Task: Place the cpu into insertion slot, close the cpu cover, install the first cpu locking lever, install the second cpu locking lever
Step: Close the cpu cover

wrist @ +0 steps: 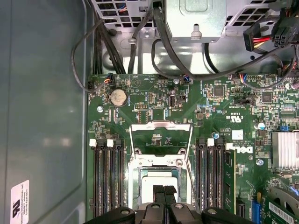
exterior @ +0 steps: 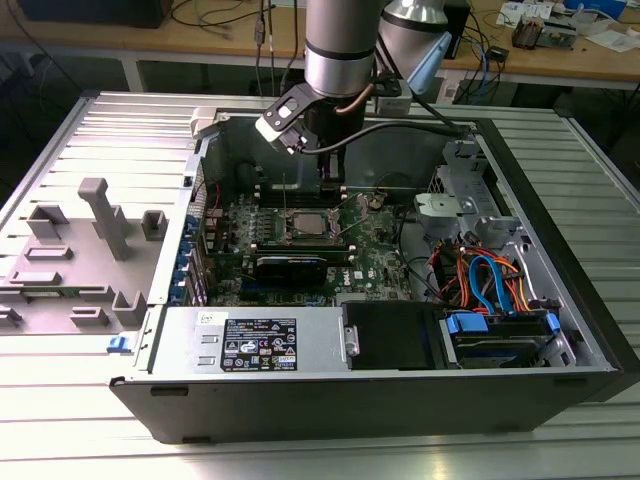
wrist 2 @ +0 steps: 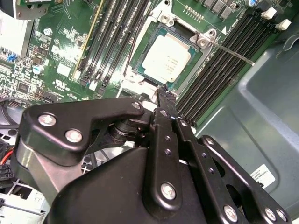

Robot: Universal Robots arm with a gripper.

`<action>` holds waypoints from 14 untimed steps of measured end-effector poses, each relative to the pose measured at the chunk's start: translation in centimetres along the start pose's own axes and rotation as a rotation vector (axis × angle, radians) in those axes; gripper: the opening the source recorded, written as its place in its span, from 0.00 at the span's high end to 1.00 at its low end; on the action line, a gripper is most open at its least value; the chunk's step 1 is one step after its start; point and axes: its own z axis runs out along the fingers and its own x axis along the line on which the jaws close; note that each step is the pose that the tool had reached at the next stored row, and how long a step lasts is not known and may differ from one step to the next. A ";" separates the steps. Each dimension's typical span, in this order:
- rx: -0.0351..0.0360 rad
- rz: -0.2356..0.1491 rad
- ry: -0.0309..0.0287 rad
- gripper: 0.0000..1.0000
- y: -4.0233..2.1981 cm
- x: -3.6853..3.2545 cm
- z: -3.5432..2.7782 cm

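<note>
My gripper (wrist: pixel 163 190) hung low over the middle of the green motherboard (wrist: pixel 154 100). Its two matte black fingers, flat bars studded with bright screws, were pressed tip to tip with nothing between them. Their tips hovered just above one edge of the cpu (wrist 2: pixel 167 58).

The cpu was a flat square with a dull, brushed silvery top. It lay level inside the insertion slot (wrist 2: pixel 138 70), whose dark border showed round it. The slot sat between two banks of long, narrow black memory slots (wrist: pixel 108 177).

The cpu cover (wrist: pixel 160 125) was a thin silvery frame with a large square opening. It stood swung up off the slot on its hinge, with the green board showing through it.

A thin steel locking lever (wrist 2: pixel 230 50) angled out from one corner of the slot across the memory slots, loose and raised. Beyond the board's edge ran the smooth grey-green painted metal of the case wall (wrist: pixel 42 116).
</note>
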 end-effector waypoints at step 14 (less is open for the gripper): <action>0.0000 0.000 0.0000 0.89 0.41 0.00 0.01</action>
